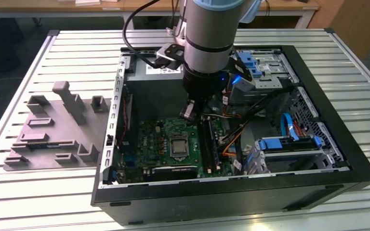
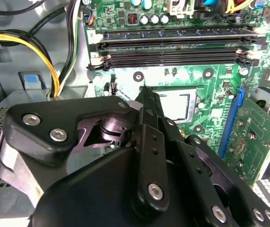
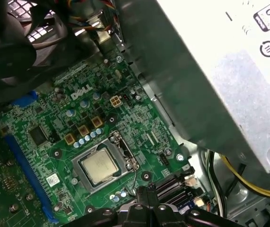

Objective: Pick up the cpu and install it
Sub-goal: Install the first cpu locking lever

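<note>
The cpu (image 3: 98,165) is a small silvery square lying flat in its socket on the green motherboard (image 3: 45,118), with the metal socket frame (image 3: 125,158) around it. In the second wrist view the cpu (image 2: 177,105) is partly covered by my black fingers (image 2: 147,101). In the exterior view the cpu (image 1: 177,145) sits mid-board inside the open computer case (image 1: 236,192). My gripper (image 2: 144,90) hangs just above the board beside the socket, fingertips together and nothing between them. It also appears as gripper (image 1: 188,113) and gripper (image 3: 147,191).
A big grey power supply box (image 3: 229,80) stands close beside the socket. Black memory slots (image 2: 173,47) run along the board. Yellow and black cables (image 2: 35,45) hang nearby. A blue drive bay (image 1: 288,144) fills the case's right. A grey fixture (image 1: 56,130) sits on the table's left.
</note>
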You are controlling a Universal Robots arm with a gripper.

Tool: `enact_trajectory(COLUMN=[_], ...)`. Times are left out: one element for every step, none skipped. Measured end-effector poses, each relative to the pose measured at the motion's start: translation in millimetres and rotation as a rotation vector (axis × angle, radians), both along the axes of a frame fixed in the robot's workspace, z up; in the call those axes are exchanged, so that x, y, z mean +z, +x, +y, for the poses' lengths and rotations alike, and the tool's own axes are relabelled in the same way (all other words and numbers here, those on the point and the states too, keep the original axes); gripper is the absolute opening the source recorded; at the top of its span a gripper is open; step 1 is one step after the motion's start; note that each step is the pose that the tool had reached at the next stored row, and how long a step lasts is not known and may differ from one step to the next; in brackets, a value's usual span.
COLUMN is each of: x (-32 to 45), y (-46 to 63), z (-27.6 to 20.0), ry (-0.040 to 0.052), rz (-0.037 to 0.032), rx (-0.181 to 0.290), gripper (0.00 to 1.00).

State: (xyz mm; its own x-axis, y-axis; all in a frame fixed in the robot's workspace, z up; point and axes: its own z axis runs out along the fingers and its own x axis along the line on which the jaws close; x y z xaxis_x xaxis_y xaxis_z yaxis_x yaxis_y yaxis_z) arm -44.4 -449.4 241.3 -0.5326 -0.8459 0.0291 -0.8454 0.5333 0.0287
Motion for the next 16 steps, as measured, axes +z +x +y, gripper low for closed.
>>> enact_trajectory(x=[-0.1,-0.2,-0.3,-0.2,-0.2,-0.4,-0.5,-0.5,-0.5,-0.6,-0.5,-0.6,-0.5,-0.6,-0.6,-0.6], y=[-0.4,-0.5,-0.5,-0.6,-0.6,-0.7,-0.7,-0.9,-0.9,-1.0,-1.2,-1.3,-1.3,-1.3,-1.2,-1.2], z=[0.0,0.1,0.0,0.0,-0.1,-0.1,-0.3,-0.8,-1.6,-2.7,-3.9,-4.6,-4.8,-4.7,-4.7,-4.8], ry=[0.0012,0.0021,0.0024,0.0022,0.0021,0.0023,0.0025,0.0023,0.0022,0.0022,0.0021,0.0022,0.0021,0.0022,0.0022,0.0022], rz=[-0.0001,-0.0001,0.0000,0.0001,0.0001,0.0000,-0.0001,0.0000,0.0000,0.0000,0.0000,-0.0002,-0.0002,-0.0002,-0.0002,-0.0002], rx=[0.003,0.011,0.024,0.037,0.050,0.063,0.071,0.078,0.082,0.084,0.088,0.091,0.092,0.092,0.092,0.092], gripper=[0.11,0.11,0.11,0.11,0.11,0.11,0.11,0.11,0.11,0.11,0.11,0.11,0.11,0.11,0.11,0.11])
